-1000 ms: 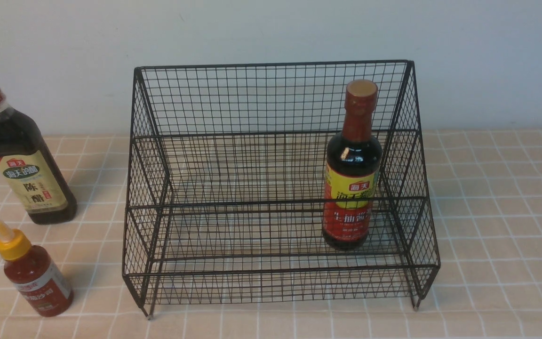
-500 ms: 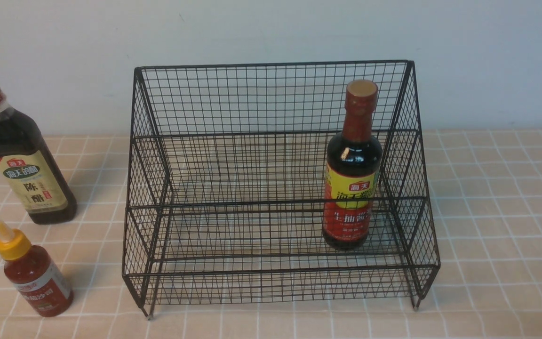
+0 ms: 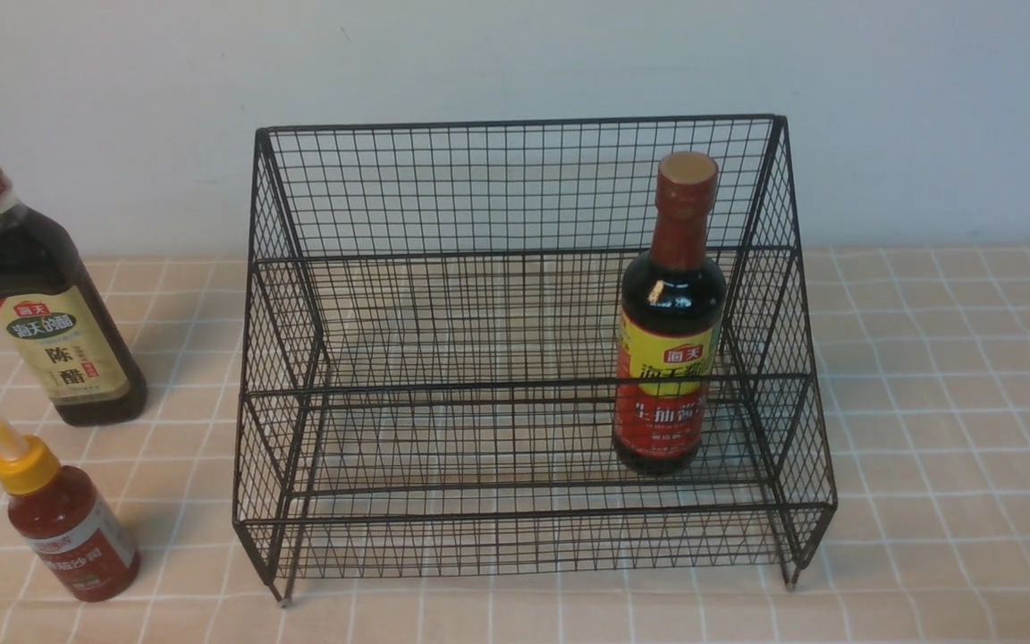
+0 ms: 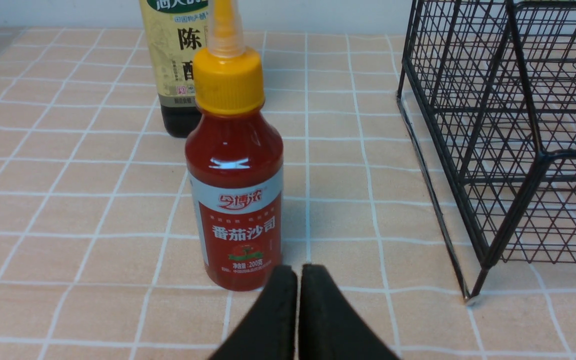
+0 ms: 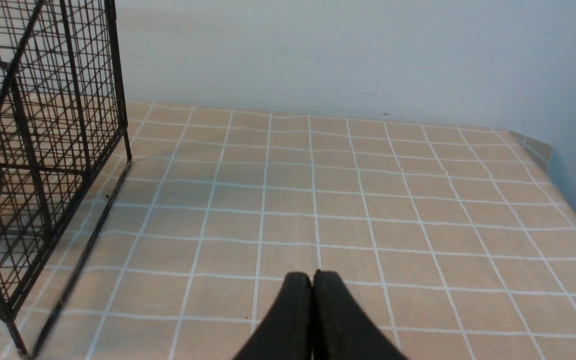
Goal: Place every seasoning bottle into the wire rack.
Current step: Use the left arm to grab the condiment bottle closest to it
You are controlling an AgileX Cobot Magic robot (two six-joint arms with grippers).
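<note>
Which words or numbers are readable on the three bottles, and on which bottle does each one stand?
"番茄沙司": on the small red squeeze bottle.
"200克": low on the same bottle; the print beside it is too small.
"陈醋": on the gold-capped bottle.
"海天": on the gold-capped bottle and on the red-necked bottle.
"生抽酱油": on the red-necked bottle, partly crossed by a wire of the rack.
Most other print: too small or blurred.
</note>
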